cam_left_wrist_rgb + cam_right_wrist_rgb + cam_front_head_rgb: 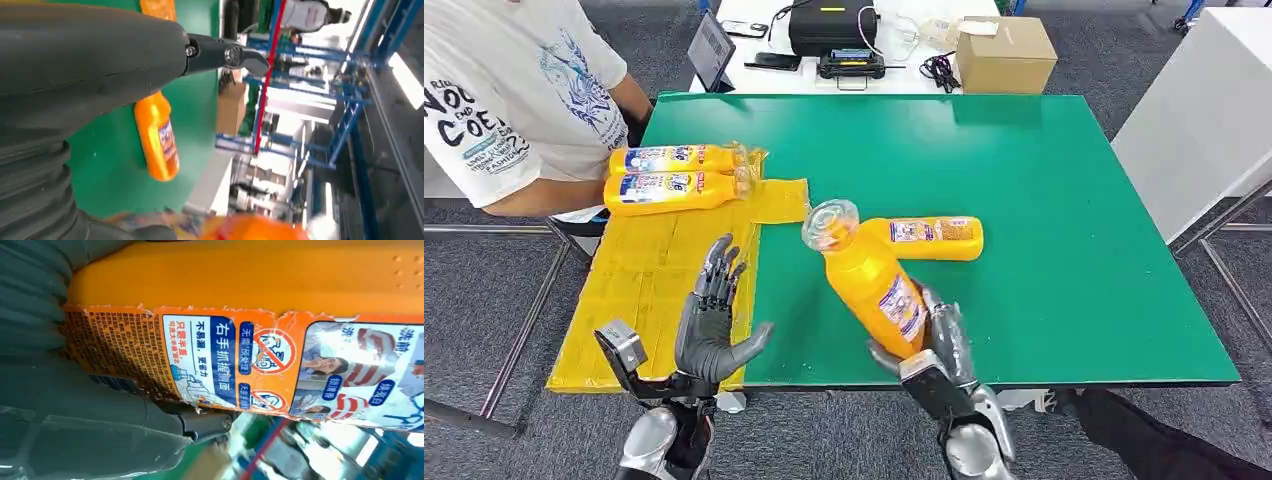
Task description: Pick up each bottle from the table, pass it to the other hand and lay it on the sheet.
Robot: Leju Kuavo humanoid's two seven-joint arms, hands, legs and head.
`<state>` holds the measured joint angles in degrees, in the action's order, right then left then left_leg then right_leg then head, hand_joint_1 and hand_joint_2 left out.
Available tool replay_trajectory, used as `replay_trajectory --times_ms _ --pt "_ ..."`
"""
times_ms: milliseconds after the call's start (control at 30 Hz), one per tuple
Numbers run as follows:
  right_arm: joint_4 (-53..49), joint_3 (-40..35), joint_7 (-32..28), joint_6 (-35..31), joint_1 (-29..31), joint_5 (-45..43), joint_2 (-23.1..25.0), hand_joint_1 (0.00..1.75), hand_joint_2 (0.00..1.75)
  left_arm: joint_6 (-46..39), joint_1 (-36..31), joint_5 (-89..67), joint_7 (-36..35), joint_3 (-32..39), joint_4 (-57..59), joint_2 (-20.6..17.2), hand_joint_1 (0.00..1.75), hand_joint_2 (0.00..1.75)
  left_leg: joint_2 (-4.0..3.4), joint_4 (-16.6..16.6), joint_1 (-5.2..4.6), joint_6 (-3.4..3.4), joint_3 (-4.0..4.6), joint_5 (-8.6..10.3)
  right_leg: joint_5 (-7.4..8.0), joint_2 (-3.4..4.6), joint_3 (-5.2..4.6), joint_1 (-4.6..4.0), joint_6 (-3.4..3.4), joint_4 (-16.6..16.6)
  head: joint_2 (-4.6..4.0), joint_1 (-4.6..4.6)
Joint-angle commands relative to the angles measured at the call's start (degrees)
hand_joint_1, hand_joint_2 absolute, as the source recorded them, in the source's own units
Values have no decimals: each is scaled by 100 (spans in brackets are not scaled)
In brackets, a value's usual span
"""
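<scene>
My right hand (936, 340) grips an orange bottle (872, 280) by its lower body, held above the green table (1044, 200) with its clear cap tilted up and to the left. The right wrist view is close on that held bottle's label (240, 360). My left hand (712, 320) is open, fingers spread, over the yellow sheet (654, 280), a short way left of the held bottle. A second orange bottle (932, 237) (156, 140) lies on the table behind it. Two more orange bottles (674, 175) lie side by side at the sheet's far end.
A person in a white T-shirt (514, 100) stands at the table's far left corner, next to the laid bottles. A cardboard box (1004, 52), a black case (829, 25) and cables sit on a white table behind. A white cabinet (1204, 120) stands to the right.
</scene>
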<state>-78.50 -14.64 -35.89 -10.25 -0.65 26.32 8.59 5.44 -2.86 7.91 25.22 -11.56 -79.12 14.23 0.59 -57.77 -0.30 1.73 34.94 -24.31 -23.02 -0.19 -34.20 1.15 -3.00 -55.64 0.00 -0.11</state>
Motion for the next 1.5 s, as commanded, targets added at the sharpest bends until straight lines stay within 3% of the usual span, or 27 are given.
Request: replay_trajectory --times_ms 33,1133,1500 --pt "1913 -811 -41 172 532 103 413 175 175 220 -126 -51 -56 -454 205 -336 0 175 -20 7 3 -9 -22 -6 -1 18 15 -4 11 5 0 -2" --pt "2058 -1071 38 102 719 299 443 175 175 285 -187 -85 -136 -458 416 -305 0 175 -6 5 2 -8 -13 -3 -2 5 10 -2 10 5 0 0" --pt "2372 -1400 189 201 846 314 418 175 175 306 -257 -119 -326 -344 974 -221 0 175 -7 8 3 -9 -23 -4 -3 5 20 -3 12 9 0 0"
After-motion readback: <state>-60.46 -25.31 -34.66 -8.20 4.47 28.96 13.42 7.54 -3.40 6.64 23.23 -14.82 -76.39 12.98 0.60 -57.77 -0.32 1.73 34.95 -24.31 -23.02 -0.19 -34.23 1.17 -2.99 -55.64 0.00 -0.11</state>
